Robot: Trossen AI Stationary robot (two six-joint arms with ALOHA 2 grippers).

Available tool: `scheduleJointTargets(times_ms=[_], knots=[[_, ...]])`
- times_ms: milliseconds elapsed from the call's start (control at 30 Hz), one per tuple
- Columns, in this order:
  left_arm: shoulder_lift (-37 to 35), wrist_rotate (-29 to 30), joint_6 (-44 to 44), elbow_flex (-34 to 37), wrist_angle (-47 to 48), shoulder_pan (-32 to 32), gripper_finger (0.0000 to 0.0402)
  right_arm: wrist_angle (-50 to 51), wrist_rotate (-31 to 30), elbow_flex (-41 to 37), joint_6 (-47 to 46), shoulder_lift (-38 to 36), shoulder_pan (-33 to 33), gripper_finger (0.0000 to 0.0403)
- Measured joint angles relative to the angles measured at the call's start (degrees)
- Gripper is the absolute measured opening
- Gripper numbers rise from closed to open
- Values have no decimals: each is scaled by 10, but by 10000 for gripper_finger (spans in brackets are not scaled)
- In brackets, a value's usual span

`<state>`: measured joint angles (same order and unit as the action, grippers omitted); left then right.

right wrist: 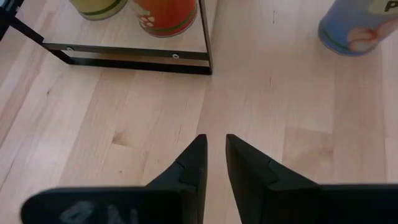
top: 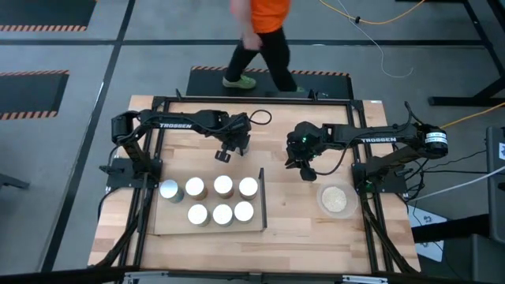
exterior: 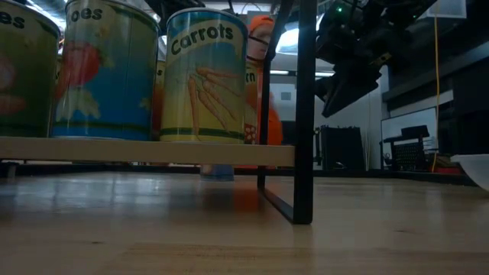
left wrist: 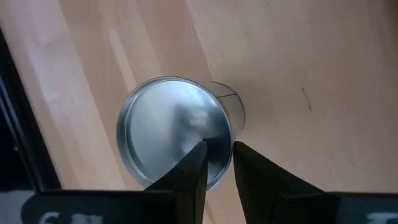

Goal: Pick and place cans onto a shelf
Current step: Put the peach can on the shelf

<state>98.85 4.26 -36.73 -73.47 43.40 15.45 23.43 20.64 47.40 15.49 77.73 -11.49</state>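
Seven cans already stand on the shelf in the lower left of the high view, four in the upper row and three in the lower, with the leftmost silver-topped one near the board's left edge. The low view, looking along the board, shows a carrots can sitting square on it beside the black upright frame. That leaves one, by my count: the silver-topped can stands upright on the bare tabletop, above the shelf in the high view and well apart from it. The left gripper hovers right over it. Its claw is drawn nearly closed, tips over the can's rim in the left wrist view, grasping nothing I can see. The right gripper waits mid-table, just right of the shelf's frame, slightly open and empty over bare wood. A beige dish sits untouched at the right. A person walks past at the top. So the job looks nearly done, with one lift and one placement into the shelf's open lower-row spot to go.
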Motion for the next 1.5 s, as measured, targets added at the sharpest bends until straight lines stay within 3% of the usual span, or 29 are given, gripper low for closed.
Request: scheduleJointTargets(times_ms=[167, 400, 600, 867, 1200, 1500], knots=[[0, 1, 1, 0, -6, 0, 62, -2, 0, 0, 0, 0, 0, 63], [1, 11, 11, 1, -11, 0, 6, -5, 0, 0, 0, 0, 0, 63], [1, 15, 59, 1, -13, -3, 3, -5, 0, 0, 0, 0, 0, 63], [-5, 75, 107, -2, 5, -31, 1, -4, 0, 0, 0, 0, 0, 63], [-18, 88, 178, -112, 98, -65, 1, -2, 0, 0, 0, 0, 0, 63], [-32, 127, 275, -243, 246, -120, 0, 1, 0, 0, 0, 0, 0, 63]])
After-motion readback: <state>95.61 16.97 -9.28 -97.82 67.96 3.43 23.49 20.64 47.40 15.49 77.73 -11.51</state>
